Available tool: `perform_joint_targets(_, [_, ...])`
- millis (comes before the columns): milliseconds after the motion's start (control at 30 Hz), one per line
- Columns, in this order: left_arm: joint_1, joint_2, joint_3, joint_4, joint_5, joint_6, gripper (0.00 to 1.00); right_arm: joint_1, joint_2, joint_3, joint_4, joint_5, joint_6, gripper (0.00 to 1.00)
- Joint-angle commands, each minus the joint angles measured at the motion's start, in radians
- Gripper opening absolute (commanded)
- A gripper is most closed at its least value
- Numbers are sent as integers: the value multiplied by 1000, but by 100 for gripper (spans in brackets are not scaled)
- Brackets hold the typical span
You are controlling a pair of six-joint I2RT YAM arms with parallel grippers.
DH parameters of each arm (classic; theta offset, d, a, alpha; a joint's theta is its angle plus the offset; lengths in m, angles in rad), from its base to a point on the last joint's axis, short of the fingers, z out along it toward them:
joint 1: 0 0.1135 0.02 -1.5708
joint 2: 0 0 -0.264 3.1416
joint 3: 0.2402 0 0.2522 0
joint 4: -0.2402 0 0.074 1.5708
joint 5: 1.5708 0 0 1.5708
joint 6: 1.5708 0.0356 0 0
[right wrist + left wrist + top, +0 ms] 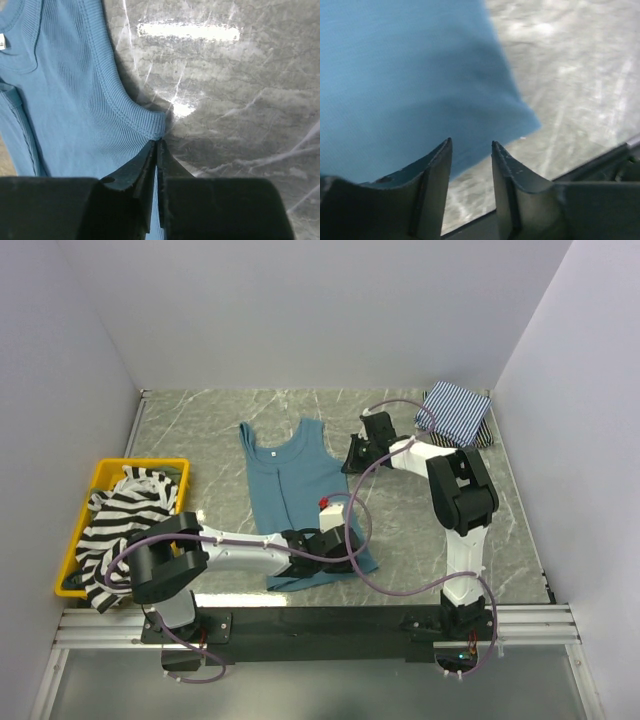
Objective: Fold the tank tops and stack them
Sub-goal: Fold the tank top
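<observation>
Tank tops: at least four show. The blue tank top [292,485] lies flat in the middle of the worktop [200,430], with its neck at the far side. It is soft cloth with thin ribs, and a stitched band runs round the arm hole. Its near hem is a bit rumpled. The striped tank top [118,530] has fat black and white stripes. It sits in a heap in one yellow bin [140,464] at the left and hangs over the near edge. The third top [455,412] has thin dark and white lines and lies folded in a flat square at the far right corner, on top of another folded one.

The worktop is grey and looks like shiny stone with pale cracks.

The left fingers [437,165] stand apart over the near right corner of the blue tank top, with nothing gripped. The right fingers [142,165] are pinched on the side edge of the blue tank top, just under the arm hole.
</observation>
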Motion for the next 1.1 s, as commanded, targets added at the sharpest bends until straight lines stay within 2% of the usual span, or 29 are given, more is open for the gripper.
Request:
perform_joint_targets(0, [-24,-4,39,126,33,76,45,-11,2,-2,50,-17,19,9])
perform_joint_targets(100, [-42,30,68,193,64,121,46,-26,-15,-39,74,-49,31,6])
perform_joint_targets(267, [-76,103,163,171,41,144,49,-43,-41,-85,97,-73,38,5])
perform_joint_targets(333, [-85,129,192,137,9,130,49,-54,-48,-105,113,-93,45,5])
perform_joint_targets(567, [-142,266,409,-237,-295,20,47,-65,-58,-133,134,-116,54,3])
perform_joint_targets(767, [-168,341,499,-336,-338,8,45,-65,-58,-142,137,-121,59,2])
perform_joint_targets(1067, [-185,372,512,-345,-335,4,39,-69,-58,-156,137,-127,64,1])
